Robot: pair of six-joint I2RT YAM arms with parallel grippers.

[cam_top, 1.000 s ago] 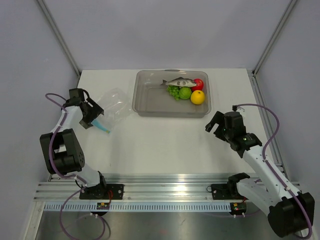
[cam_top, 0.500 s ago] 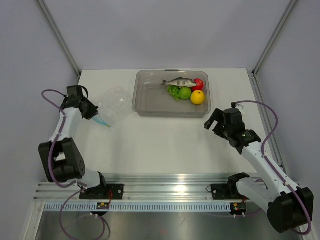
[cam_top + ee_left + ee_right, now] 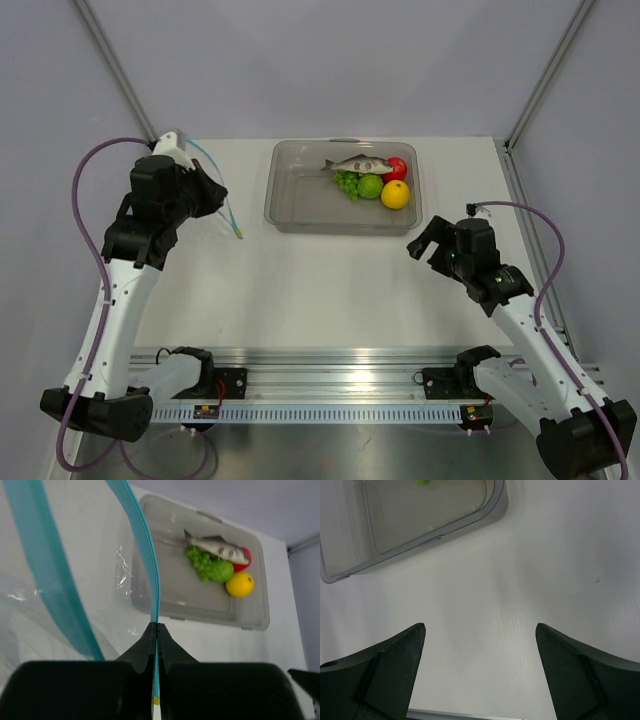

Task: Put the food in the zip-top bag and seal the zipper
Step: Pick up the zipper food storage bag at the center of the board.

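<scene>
Two grippers, one bag: slip risk at the zipper (image 3: 146,550).
Held: zipper strip, clamped in the left gripper (image 3: 156,630), zip-top bag (image 3: 95,565) aloft near the far-left corner. Idle: right gripper (image 3: 479,627), spread and empty, by the right edge. Unloaded: food (image 3: 370,178) in tray (image 3: 300,212), far edge. Risk: the thin pinch may let the strip slide free.

Tray (image 3: 300,205) sits at back centre of table (image 3: 320,290), food (image 3: 370,186) bunched in its right rear corner. Left of tray the zip-top bag (image 3: 75,580) hangs from left gripper (image 3: 156,627); right gripper (image 3: 425,245) hovers right-front of tray.
</scene>
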